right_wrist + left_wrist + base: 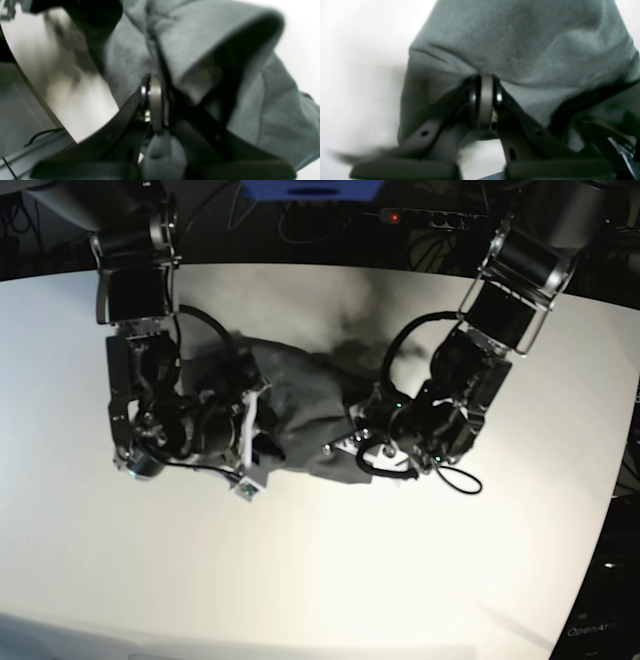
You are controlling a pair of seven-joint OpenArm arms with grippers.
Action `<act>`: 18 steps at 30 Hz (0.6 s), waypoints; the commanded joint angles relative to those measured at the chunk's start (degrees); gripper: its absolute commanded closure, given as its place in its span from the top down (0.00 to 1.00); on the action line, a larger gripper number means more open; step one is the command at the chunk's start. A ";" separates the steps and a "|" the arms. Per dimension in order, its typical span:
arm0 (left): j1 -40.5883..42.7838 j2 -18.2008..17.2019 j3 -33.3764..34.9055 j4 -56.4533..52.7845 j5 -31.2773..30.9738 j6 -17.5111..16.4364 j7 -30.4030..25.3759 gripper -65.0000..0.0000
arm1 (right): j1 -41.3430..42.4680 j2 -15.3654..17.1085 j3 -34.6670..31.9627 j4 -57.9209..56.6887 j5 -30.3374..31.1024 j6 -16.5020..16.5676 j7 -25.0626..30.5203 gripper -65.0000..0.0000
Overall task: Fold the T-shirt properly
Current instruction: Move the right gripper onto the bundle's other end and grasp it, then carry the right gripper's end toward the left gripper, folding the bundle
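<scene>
while both arms hold the t-shirt (300,415) between them above the middle of the white tabletop (330,580), the thing to get right is keeping the left grip still and the cloth evenly tensioned. the left pincer (485,100) is clamped on a pinch of the grey fabric, with cloth spreading away above its tips in soft wrinkles. the right pincer (155,102) is likewise clamped on the t-shirt, with a rolled or doubled fold of cloth bulging just beside it and a tuft poking down between its arms. in the base view the garment sits bunched in a dark band stretched from one wrist to the other; whether it is fully lifted or partly resting on the tabletop i cannot tell, and which edge each pincer has hold of is hidden by the arms.

judging from this, the step in hand is carrying a gripped edge over to make a fold. to do it well, the left arm should stay still and low while the right arm alone moves, higher up, so the cloth between them stays taut without being dragged askew. the bulky fold by the right pincer suggests several layers are caught, so the release should come only once the edge lies flat, or the layers will spring back. soft wrinkly fabric like this will sag and crease if allowed to go slack.
</scene>
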 commanded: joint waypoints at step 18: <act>3.57 -1.09 0.93 -2.07 6.04 3.62 1.95 0.05 | 3.76 7.34 -3.11 0.92 1.09 -6.96 3.65 0.01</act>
